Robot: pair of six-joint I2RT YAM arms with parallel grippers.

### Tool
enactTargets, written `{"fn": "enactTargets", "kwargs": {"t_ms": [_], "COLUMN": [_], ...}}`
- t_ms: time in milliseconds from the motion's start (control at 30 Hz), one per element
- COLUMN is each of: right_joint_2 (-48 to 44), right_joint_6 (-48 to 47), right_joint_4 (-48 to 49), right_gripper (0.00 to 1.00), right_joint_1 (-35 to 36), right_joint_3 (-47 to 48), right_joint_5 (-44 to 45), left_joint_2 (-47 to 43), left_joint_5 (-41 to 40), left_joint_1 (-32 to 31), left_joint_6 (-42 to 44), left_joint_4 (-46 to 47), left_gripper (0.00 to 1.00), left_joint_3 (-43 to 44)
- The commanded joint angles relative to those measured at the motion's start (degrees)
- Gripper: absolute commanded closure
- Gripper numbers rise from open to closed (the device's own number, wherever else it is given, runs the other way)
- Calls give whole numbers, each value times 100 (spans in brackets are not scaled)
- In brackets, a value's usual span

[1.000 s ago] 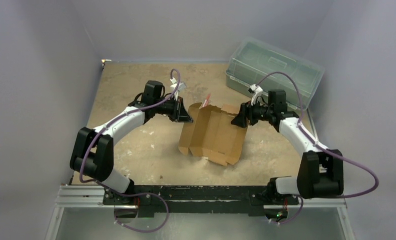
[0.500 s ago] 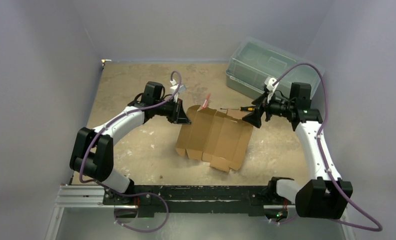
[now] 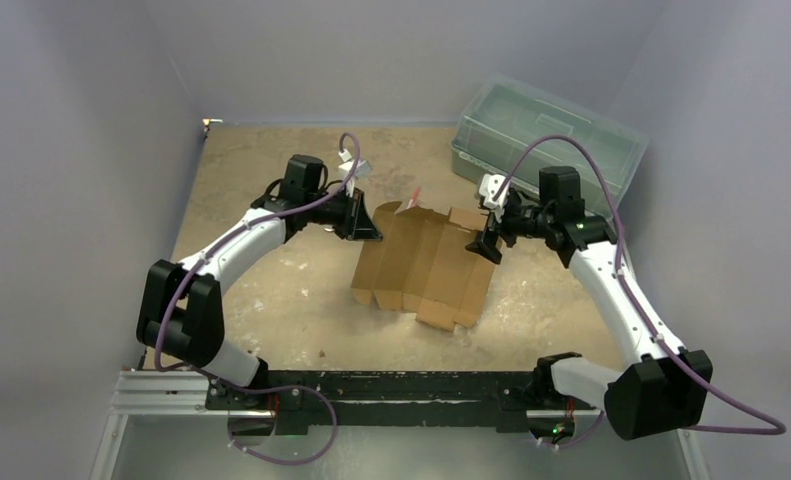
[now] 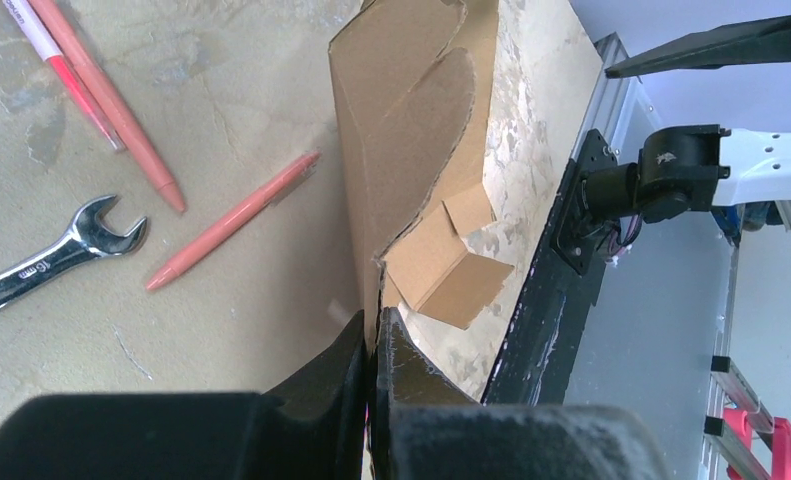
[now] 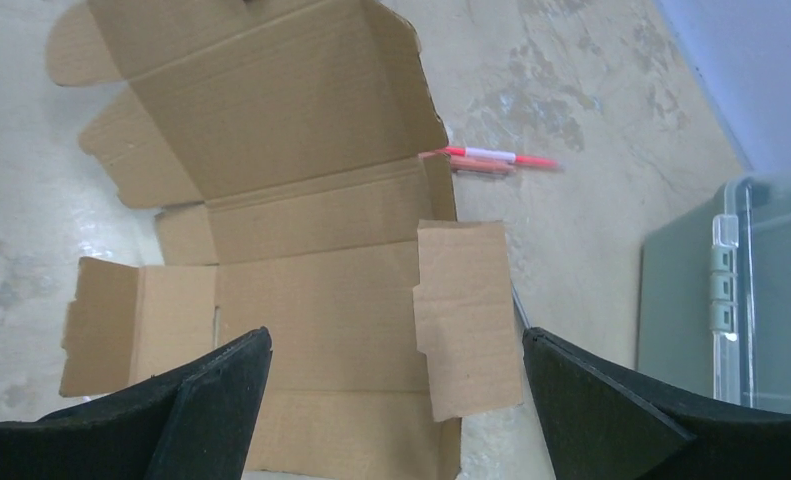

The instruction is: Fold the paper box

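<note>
Left tool (image 3: 369, 228) is clamped shut on the paper box (image 3: 426, 265), pinching the edge of the brown cardboard at the sheet's ten o'clock corner. In the left wrist view the two black fingers (image 4: 346, 350) meet on the thin card. The box lies mostly unfolded near the middle of the desk (image 3: 271, 290), creases and small flaps showing, with the panel nearest the left tool tilted up off the surface. At the sheet's two o'clock corner the right tool (image 3: 483, 245) hangs over the cardboard with its jaws spread wide and nothing between them; whether it touches the card cannot be told. A translucent green bin (image 3: 546, 135) with its lid on sits at the desk's two o'clock corner. Salmon-pink pens (image 4: 121, 120) and a steel wrench (image 4: 56, 255) lie on the desk just past the sheet's twelve o'clock edge.
</note>
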Motion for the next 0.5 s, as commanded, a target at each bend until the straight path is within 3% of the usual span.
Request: {"fn": "enactTargets", "kwargs": {"t_ms": [0,300,467], "right_joint_2": [-57,212,317], "right_joint_6": [-67,-208,-128], "right_joint_4": [454,1257,1783], "right_gripper": [1,7,18], "right_joint_1": [39,496,694], "right_joint_3": [-5,-212,-351], "right_joint_5": [484,1548,2027], "left_joint_2": [-196,-177,-211], "left_joint_5": [164,252,274], "left_joint_1": [21,21,21], "left_joint_6": [-5,-98,-131], "left_joint_4": [2,-88,-132], "left_gripper": [100,100,100], "left_joint_3": [301,449,482]}}
